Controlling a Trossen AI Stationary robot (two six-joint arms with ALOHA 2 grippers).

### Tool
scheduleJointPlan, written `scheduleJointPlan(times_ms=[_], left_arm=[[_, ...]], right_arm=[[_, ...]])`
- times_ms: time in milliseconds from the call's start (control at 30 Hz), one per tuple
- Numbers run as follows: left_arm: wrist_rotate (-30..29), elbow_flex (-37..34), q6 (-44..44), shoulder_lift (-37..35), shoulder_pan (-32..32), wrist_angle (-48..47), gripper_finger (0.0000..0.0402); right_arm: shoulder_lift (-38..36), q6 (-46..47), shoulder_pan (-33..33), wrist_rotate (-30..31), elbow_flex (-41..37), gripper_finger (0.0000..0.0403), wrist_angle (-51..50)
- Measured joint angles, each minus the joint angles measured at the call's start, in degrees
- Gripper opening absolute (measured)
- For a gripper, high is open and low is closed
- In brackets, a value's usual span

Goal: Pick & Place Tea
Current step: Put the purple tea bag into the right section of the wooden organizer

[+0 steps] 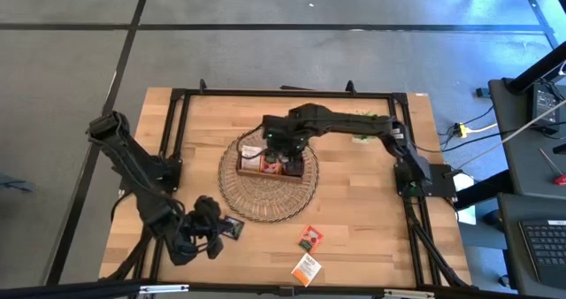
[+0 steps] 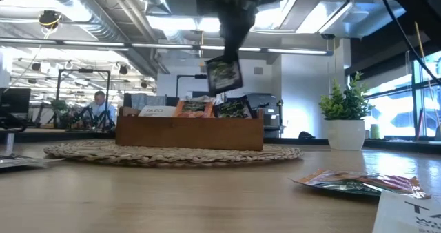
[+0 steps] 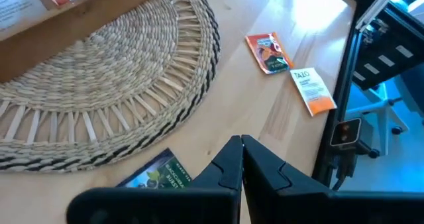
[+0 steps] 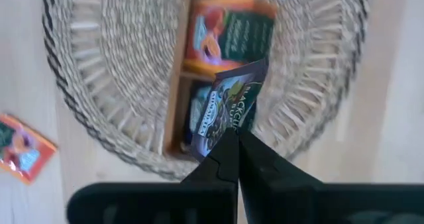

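A brown wooden tray (image 1: 268, 169) sits on a round woven mat (image 1: 265, 197) and holds several tea sachets (image 2: 194, 107). My right gripper (image 4: 236, 144) hovers over the tray, shut on a dark green-black sachet (image 2: 224, 74). An orange-red sachet (image 1: 309, 238) and a white-and-orange one (image 1: 306, 268) lie flat on the table near its front edge. Another dark sachet (image 3: 159, 175) lies flat by the mat's rim. My left gripper (image 3: 242, 151) is shut beside it, above the wood, touching nothing that I can see. My right gripper pinches the dark sachet between its two fingers at the upper edge (image 4: 222, 132), coming from above and pointing down. The sachet hangs below the fingertips (image 2: 231, 43), slightly tilted, lifted clear above the tray's sachets.
A small potted plant (image 2: 344, 116) stands on the table's far right part. The black frame (image 1: 177, 113) runs round the tabletop. Bare wood (image 1: 363, 202) lies right of the mat. A person sits far off in the room (image 2: 101, 107).
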Motion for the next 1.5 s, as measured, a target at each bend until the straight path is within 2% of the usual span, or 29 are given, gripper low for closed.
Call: scheduleJointPlan(times_ms=[100, 200, 433, 767, 900, 1067, 1267, 1500], left_arm=[[0.91, 0.0, 0.04, 0.11, 0.64, -0.15, 0.0002], [1.21, 0.0, 0.44, 0.09, 0.84, -0.13, 0.0002], [0.96, 0.0, 0.44, 0.09, 0.92, -0.17, 0.0002], [0.87, 0.04, 0.46, 0.09, 0.92, -0.18, 0.0002], [0.8, 0.07, 0.94, 0.09, 0.92, -0.33, 0.0002], [0.67, 0.07, 0.94, 0.09, 0.92, -0.33, 0.0002], [0.67, 0.07, 0.92, 0.09, 0.9, -0.33, 0.0002], [0.67, 0.07, 0.9, 0.09, 0.9, -0.31, 0.0002]], right_arm=[[-0.44, -0.98, -0.05, 1.47, -1.01, 0.0003, -1.15], [-0.43, -1.47, 0.38, -0.98, -4.59, 0.0003, -0.24], [-0.43, -2.56, 1.38, -1.28, -11.71, 0.0004, 8.98], [-0.45, -1.67, 1.49, -0.29, -17.07, 0.0005, 10.73], [-0.43, 0.62, 1.3, -1.45, -16.75, 0.0012, 11.62], [-1.02, 0.76, 0.35, -5.48, -15.54, 0.0048, 11.79], [-5.77, 0.43, -0.28, -0.95, -15.45, 0.008, 11.51], [-8.9, -1.0, -2.18, -2.2, -15.39, 0.0084, 8.85]])
